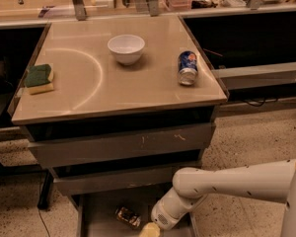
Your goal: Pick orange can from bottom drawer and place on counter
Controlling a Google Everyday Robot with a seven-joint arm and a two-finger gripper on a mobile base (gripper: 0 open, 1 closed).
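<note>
Arm: the white arm (227, 181) reaches in from the right edge and bends down into the open bottom drawer (96, 214).
End effector: the end effector (149, 229) sits low inside the bottom drawer at the lower edge of the view, just right of the orange can (127, 216). Only its pale yellowish tip shows below the round white wrist.
End effector state: it cannot be told, because most of it is cut off by the frame edge.
Orange can: it lies on its side on the grey floor of the bottom drawer, near the front, and is not lifted. Whether the end effector touches it cannot be told.
Drawers: the two shallower grey drawers (123, 144) above are pushed in, and their fronts are scuffed.
Counter: the beige counter (138, 95) carries a faint curved arc mark.
Bowl: a white bowl (126, 48) stands toward the back centre of the counter.
Blue can: a blue can (188, 67) rests near the counter's right edge.
Sponge: a green and yellow sponge (38, 79) lies at the counter's left edge.
</note>
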